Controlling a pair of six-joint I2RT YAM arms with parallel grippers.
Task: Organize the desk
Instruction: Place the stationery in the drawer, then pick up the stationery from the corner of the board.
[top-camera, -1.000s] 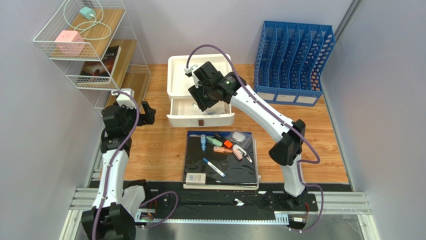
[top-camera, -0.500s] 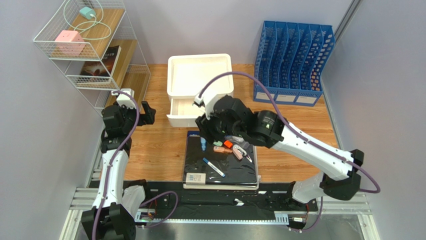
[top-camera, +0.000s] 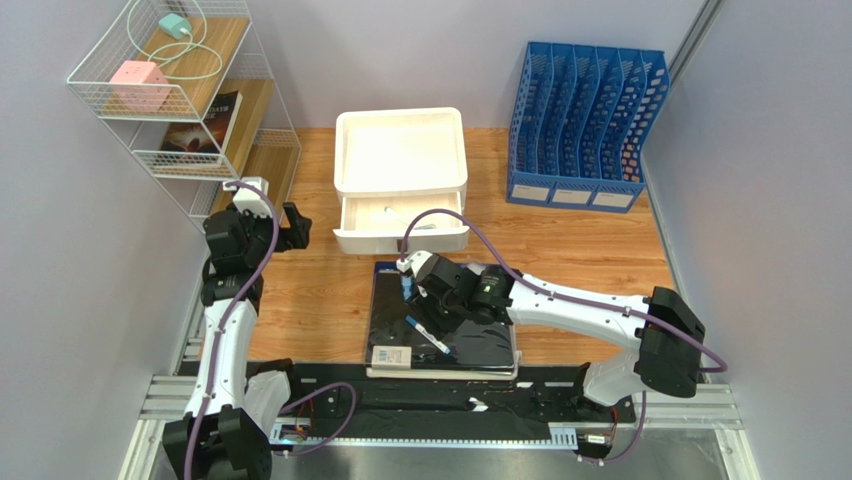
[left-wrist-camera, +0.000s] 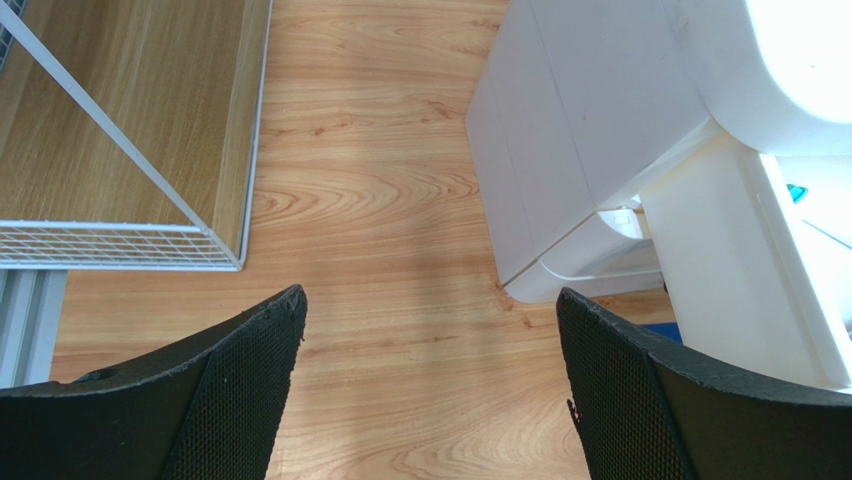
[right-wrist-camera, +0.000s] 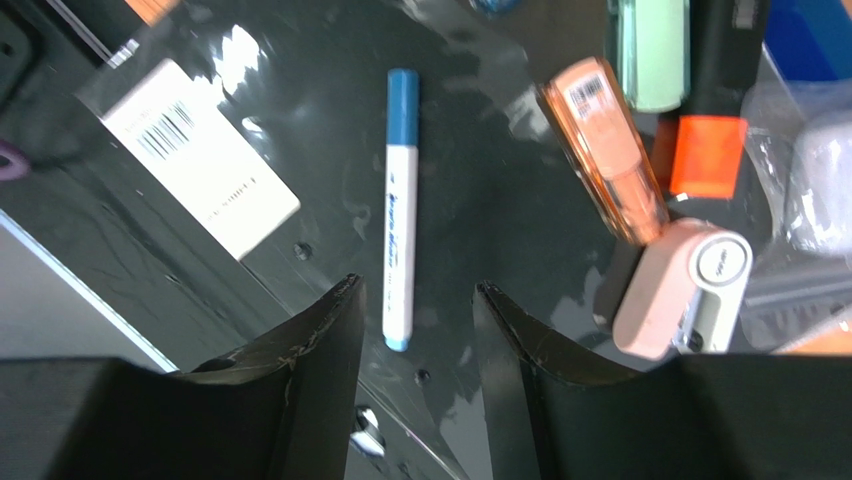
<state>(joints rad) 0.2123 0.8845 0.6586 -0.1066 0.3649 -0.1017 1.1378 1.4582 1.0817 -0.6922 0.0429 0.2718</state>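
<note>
You are working the right gripper (right-wrist-camera: 418, 290) over the black folder (right-wrist-camera: 500, 220) that is lying on the desk (top-camera: 300, 290), toward its near edge and in front of the white drawer unit (top-camera: 400, 165); the desk itself is spreading under everything, with bare wood showing on both sides of the folder. The claw is standing partly spread and is pinching nothing; through its gap you are seeing the blue-and-white marker (right-wrist-camera: 400, 210) lying flat on the folder. What is mattering now is the line of that marker; in the wrist view its long axis is running straight away from the claw, with the blue cap at the far end and the near tip sitting between the two fingertips, so the fingers are closing across the barrel rather than along it (a fair alignment, I am judging). Most of the barrel is lying ahead of the fingertips, so you are likely needing to reach forward as well as down before squeezing; the peach highlighter (right-wrist-camera: 600, 150) is lying near on the right, apart from the marker. The left gripper (left-wrist-camera: 430, 295) is hanging wide open and empty over bare desk beside the drawer unit, well apart from the marker; the right arm is plainly the nearer one.
</note>
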